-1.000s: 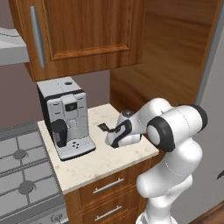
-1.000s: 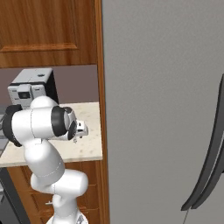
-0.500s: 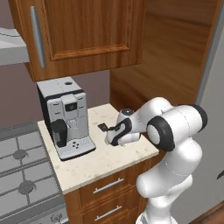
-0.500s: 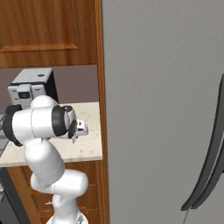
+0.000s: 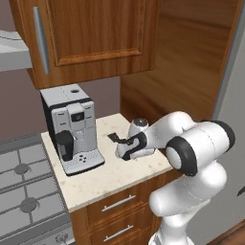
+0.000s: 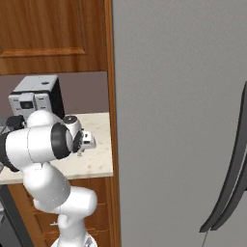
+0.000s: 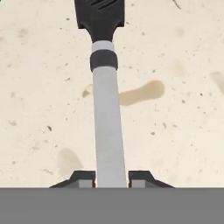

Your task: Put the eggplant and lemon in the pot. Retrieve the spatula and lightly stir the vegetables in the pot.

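Observation:
My gripper [image 7: 111, 178] is shut on the spatula [image 7: 107, 113], whose grey handle runs up between the two fingertips [image 7: 83, 177] to the black slotted blade [image 7: 100, 13]. The spatula hangs a little above the speckled beige counter [image 7: 175, 131]; a brown stain on it shows beside the handle. In the left base view the gripper [image 5: 125, 143] holds the spatula [image 5: 114, 137] level over the counter [image 5: 110, 174], blade pointing left toward the coffee machine. The hand [image 6: 87, 141] also shows in the right base view. The pot, eggplant and lemon are out of view.
A grey coffee machine [image 5: 72, 129] stands on the counter left of the gripper. The stove [image 5: 21, 191] lies further left. A wooden wall cabinet [image 5: 95, 33] hangs above, and a tall wood panel [image 5: 191, 62] and grey fridge [image 6: 178, 120] close the right side.
The hand with the spatula has crept slightly up and to the left; apart from the arm, nothing else has moved.

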Available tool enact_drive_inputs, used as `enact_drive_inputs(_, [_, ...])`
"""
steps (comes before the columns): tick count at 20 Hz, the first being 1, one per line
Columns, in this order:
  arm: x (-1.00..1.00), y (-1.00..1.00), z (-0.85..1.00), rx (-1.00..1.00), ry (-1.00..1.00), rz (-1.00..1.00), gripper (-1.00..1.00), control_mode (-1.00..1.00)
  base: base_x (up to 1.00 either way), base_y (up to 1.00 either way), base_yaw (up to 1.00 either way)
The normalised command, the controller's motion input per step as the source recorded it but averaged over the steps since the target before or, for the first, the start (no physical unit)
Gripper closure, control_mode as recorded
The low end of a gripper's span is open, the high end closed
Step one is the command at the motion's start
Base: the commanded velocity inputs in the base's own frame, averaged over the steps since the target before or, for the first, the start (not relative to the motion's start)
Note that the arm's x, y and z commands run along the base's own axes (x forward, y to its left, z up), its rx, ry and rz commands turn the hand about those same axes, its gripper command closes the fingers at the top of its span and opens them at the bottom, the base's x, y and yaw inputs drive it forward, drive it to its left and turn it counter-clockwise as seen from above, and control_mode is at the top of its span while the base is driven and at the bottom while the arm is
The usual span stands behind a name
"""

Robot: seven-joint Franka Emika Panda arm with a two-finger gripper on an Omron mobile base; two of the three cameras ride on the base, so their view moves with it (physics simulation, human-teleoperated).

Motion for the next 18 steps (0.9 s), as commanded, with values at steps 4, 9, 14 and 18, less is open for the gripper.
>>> enact_drive_inputs(4, [-1.00, 0.00, 1.00, 0.03, -0.14, 0.00, 1.00, -1.00, 0.00, 0.00, 0.00])
enact_drive_inputs(9, [-0.97, -0.01, 1.00, 0.01, -0.03, 0.00, 1.00, -1.00, 0.00, 0.00, 0.00])
enact_drive_inputs(14, [-0.69, -0.05, 1.00, 0.00, 0.07, 0.00, 1.00, -1.00, 0.00, 0.00, 0.00])
enact_drive_inputs(18, [-0.16, -0.19, 1.00, 0.00, 0.29, 0.00, 1.00, -1.00, 0.00, 0.00, 0.00])
